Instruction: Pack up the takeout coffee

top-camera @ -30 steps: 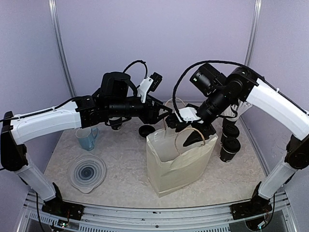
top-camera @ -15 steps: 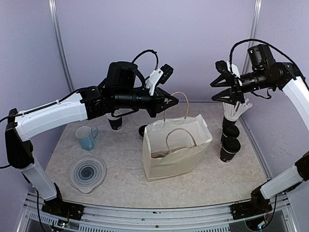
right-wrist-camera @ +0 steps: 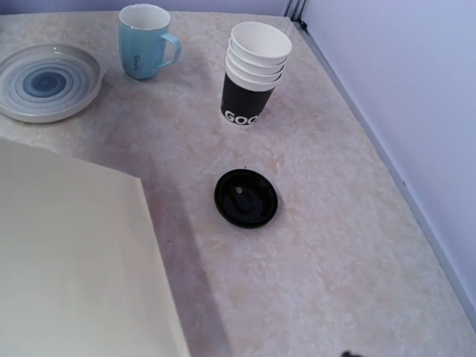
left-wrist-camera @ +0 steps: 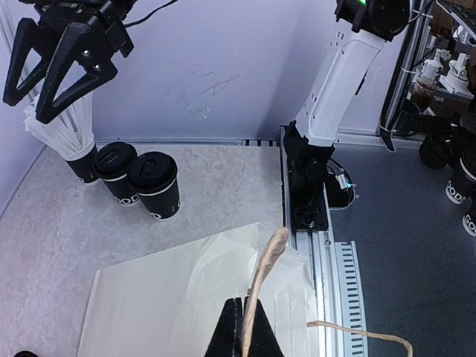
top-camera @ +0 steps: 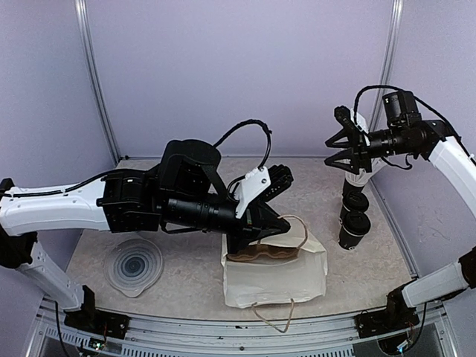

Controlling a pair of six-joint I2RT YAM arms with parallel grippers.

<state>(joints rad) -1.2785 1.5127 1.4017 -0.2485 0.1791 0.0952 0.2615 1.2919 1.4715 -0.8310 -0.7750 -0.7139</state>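
Two lidded black takeout coffee cups [top-camera: 355, 216] [left-wrist-camera: 155, 183] stand at the right, below my right gripper [top-camera: 328, 150] [left-wrist-camera: 46, 68], which hangs open and empty in the air. A cream paper bag [top-camera: 277, 279] [left-wrist-camera: 178, 297] [right-wrist-camera: 67, 268] sits near the front, and the brown carrier tray [top-camera: 260, 254] shows in its mouth. My left gripper [top-camera: 281, 225] [left-wrist-camera: 245, 331] is shut on the bag's twine handle [left-wrist-camera: 265, 271] just above the bag. In the right wrist view that gripper's own fingers are almost out of frame.
A cup of white straws [left-wrist-camera: 71, 137] stands behind the lidded cups. A loose black lid [right-wrist-camera: 246, 198], a stack of lidless cups [right-wrist-camera: 254, 71], a blue mug [right-wrist-camera: 145, 41] and a blue-ringed plate [top-camera: 134, 265] [right-wrist-camera: 44, 78] lie behind and left of the bag. The table's metal rail [left-wrist-camera: 327, 253] runs just past the bag.
My left gripper has shut on the bag's handle and swung toward the front; the bag now sits lower and nearer the edge. The right arm lifted off the bag to the right.
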